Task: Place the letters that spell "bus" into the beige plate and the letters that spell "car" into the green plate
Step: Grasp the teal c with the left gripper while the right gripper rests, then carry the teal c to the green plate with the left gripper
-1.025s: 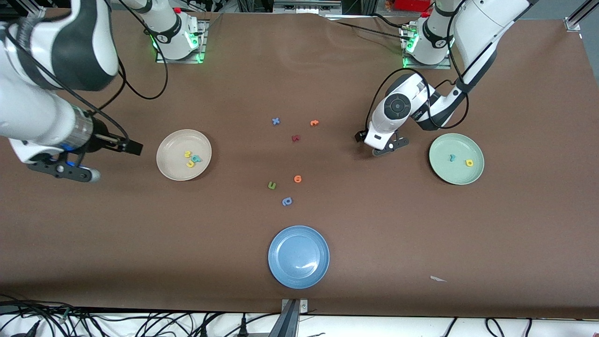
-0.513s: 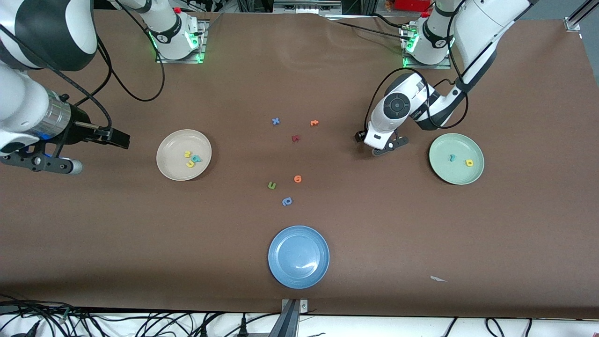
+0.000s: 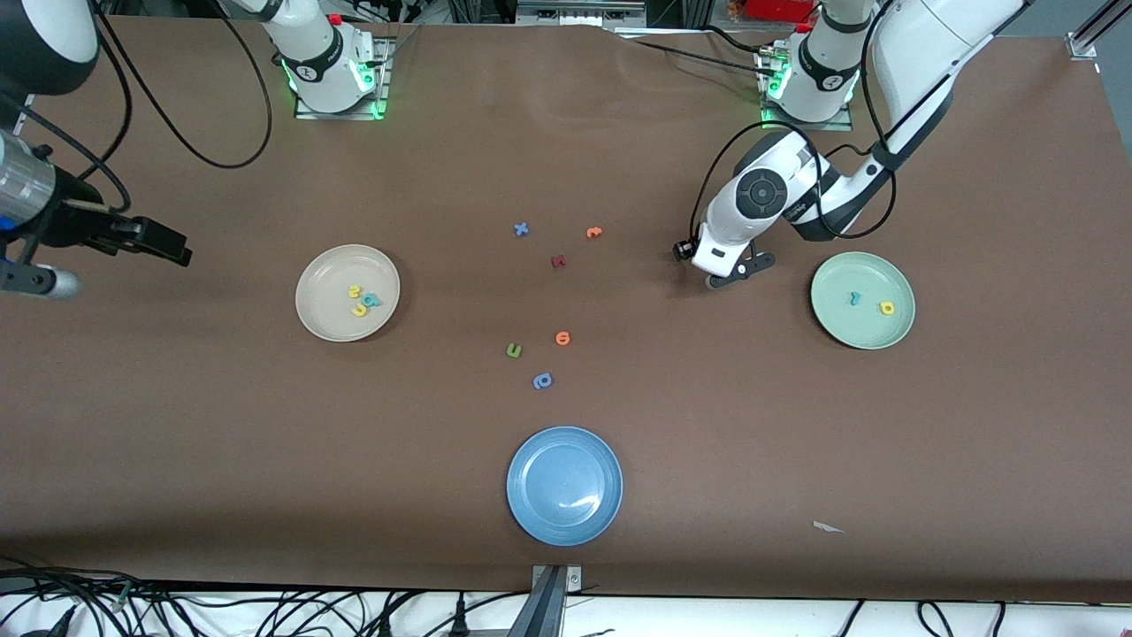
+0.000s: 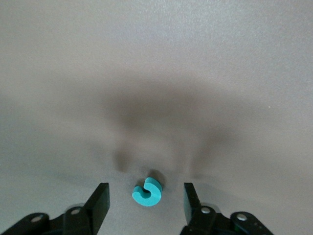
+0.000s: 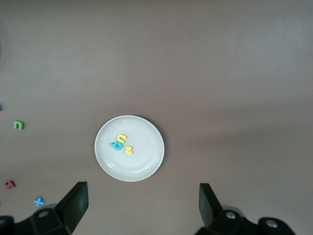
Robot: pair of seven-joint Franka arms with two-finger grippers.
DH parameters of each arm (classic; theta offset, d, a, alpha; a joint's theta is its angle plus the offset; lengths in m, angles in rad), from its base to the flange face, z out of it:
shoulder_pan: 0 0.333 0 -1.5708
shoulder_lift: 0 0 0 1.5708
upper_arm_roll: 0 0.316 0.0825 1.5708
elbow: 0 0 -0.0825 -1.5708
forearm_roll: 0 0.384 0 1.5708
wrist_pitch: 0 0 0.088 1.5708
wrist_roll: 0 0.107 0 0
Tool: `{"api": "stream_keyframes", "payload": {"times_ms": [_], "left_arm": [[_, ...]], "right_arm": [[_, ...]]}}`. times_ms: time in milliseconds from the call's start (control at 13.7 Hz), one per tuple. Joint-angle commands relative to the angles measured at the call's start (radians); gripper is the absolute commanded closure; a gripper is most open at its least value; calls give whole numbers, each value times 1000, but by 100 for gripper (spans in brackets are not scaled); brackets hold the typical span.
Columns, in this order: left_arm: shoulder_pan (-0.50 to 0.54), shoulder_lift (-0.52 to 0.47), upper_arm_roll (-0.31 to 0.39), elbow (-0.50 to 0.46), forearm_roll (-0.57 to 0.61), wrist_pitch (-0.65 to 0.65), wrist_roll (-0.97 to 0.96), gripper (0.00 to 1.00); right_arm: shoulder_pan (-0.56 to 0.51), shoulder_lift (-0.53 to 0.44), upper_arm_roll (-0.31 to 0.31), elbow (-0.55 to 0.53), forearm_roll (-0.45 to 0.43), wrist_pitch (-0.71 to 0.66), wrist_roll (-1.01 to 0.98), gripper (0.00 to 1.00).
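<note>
**Left gripper low over the teal "c"**

The left gripper (image 4: 145,203) sits low over the table (image 3: 707,425), its fingers (image 4: 99,203) apart on either side of the teal "c" (image 4: 147,191) without touching it (the letter lies flat on the table). Beside it, toward the left arm's end, the green plate (image 3: 862,300) holds the teal "r" (image 3: 853,298) and yellow "a" (image 3: 886,308). The beige plate (image 3: 348,293) holds the teal "b" (image 5: 117,145), yellow "u" (image 5: 122,138) and yellow "s" (image 5: 128,150). The right gripper (image 5: 142,205) is still moving high over the right arm's end, fingers wide apart and empty.
</note>
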Motion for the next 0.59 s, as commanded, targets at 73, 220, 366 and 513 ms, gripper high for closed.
{"api": "stream_keyframes", "payload": {"times_ms": [73, 220, 366, 513], "left_arm": [[15, 18, -13, -7, 28, 28, -11, 34], [16, 30, -11, -7, 34, 45, -12, 35], [16, 31, -10, -7, 36, 49, -12, 36], [15, 39, -6, -9, 37, 49, -11, 40]], "right_arm": [[-115, -123, 81, -124, -16, 35, -72, 0], [-128, -126, 83, -102, -3, 31, -76, 0], [-141, -131, 87, -77, -6, -36, -73, 0], [-158, -106, 80, -43, 7, -113, -72, 0]]}}
